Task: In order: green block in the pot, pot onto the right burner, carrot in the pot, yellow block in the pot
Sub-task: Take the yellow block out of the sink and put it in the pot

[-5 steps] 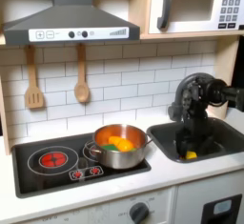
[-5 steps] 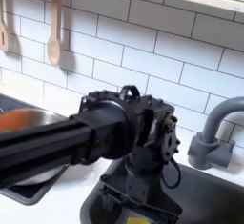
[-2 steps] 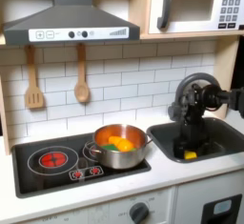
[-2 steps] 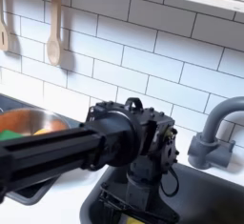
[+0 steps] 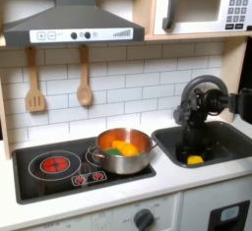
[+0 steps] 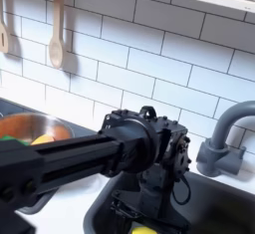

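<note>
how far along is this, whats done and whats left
Done, by the look of it: the pot sits on the stove's right burner with the carrot and green block inside. In hand: the gripper is down in the sink beside the yellow block; whether it grips is unclear. Left: lifting that block into the pot.

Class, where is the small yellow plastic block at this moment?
In the first exterior view, the small yellow plastic block lies inside the dark grey sink on the first exterior view's right, just below the gripper.

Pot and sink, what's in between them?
In the first exterior view, just bare white counter lies between the pot and the sink.
</note>
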Controlling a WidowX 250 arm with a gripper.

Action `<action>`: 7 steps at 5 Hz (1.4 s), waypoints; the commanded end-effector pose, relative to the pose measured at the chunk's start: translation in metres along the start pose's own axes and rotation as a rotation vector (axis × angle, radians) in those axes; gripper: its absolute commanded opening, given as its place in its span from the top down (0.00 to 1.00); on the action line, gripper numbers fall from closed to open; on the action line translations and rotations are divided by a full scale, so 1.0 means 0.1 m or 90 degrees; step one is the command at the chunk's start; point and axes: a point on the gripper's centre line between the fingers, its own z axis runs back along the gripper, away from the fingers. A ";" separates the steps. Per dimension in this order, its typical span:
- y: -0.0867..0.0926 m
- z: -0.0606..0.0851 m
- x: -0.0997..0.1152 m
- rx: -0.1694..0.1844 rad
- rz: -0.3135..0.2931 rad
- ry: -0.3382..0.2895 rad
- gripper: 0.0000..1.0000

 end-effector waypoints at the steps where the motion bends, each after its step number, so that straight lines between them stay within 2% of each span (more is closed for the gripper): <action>1: -0.03 -0.02 0.04 0.005 0.005 0.000 1.00; 3: -0.05 0.12 0.00 0.003 0.010 -0.009 1.00; 4: -0.04 0.21 -0.02 0.002 0.014 -0.001 1.00; 5: -0.06 0.45 -0.02 0.000 0.018 -0.027 1.00; 6: -0.04 0.57 -0.01 -0.003 0.024 -0.040 1.00; 7: -0.02 0.79 -0.04 -0.012 0.033 -0.063 1.00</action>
